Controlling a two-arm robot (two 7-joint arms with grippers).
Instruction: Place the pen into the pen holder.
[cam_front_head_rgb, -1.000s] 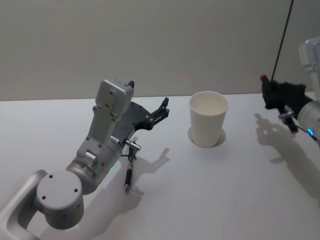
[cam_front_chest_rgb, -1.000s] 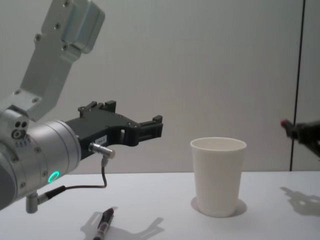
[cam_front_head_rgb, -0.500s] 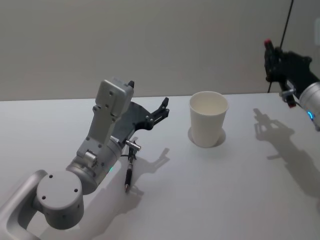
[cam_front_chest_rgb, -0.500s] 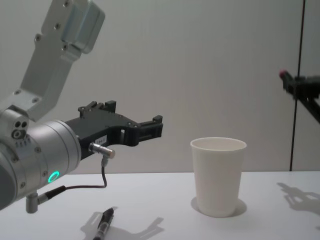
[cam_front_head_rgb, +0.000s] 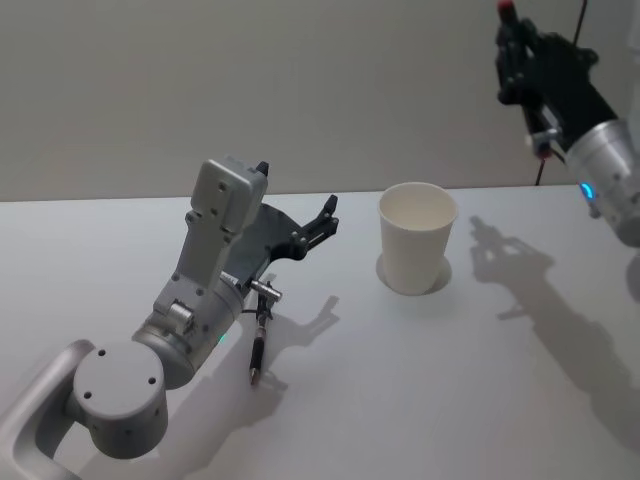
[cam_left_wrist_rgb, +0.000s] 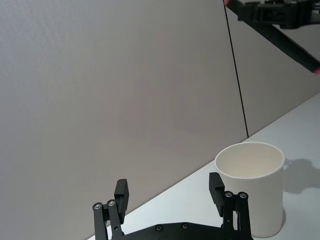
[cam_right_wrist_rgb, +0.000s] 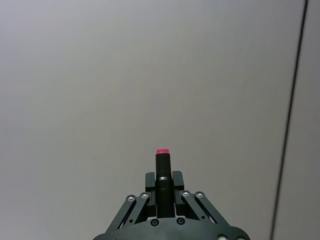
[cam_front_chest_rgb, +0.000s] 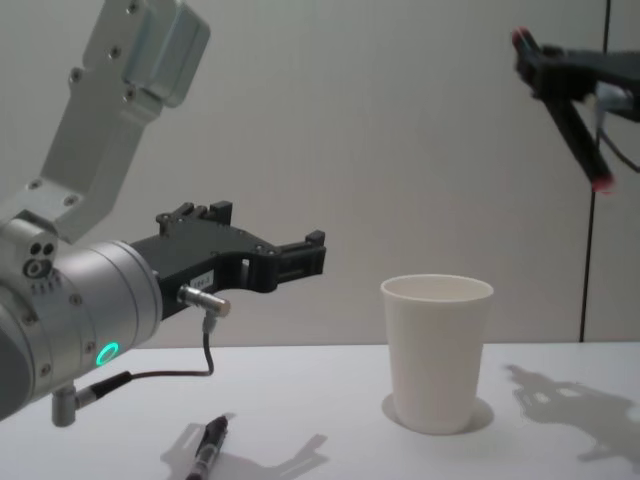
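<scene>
The pen holder (cam_front_head_rgb: 415, 245) (cam_front_chest_rgb: 437, 350) (cam_left_wrist_rgb: 251, 192) is a white paper cup standing upright on the table. High above it and to its right, my right gripper (cam_front_head_rgb: 517, 55) (cam_front_chest_rgb: 545, 68) (cam_right_wrist_rgb: 162, 184) is shut on a black pen (cam_front_chest_rgb: 577, 130) (cam_right_wrist_rgb: 162, 167) with red ends, held tilted. My left gripper (cam_front_head_rgb: 325, 220) (cam_front_chest_rgb: 302, 258) (cam_left_wrist_rgb: 169, 191) hangs open and holds nothing, in the air left of the cup. A second black pen (cam_front_head_rgb: 257, 352) (cam_front_chest_rgb: 208, 445) lies on the table under the left arm.
The white table (cam_front_head_rgb: 420, 400) has free room in front of and to the right of the cup. A plain wall stands behind it, with a thin dark seam running down at the far right.
My right gripper has risen and moved left toward the cup with the pen in it. The left arm, the cup and the pen on the table have not moved.
</scene>
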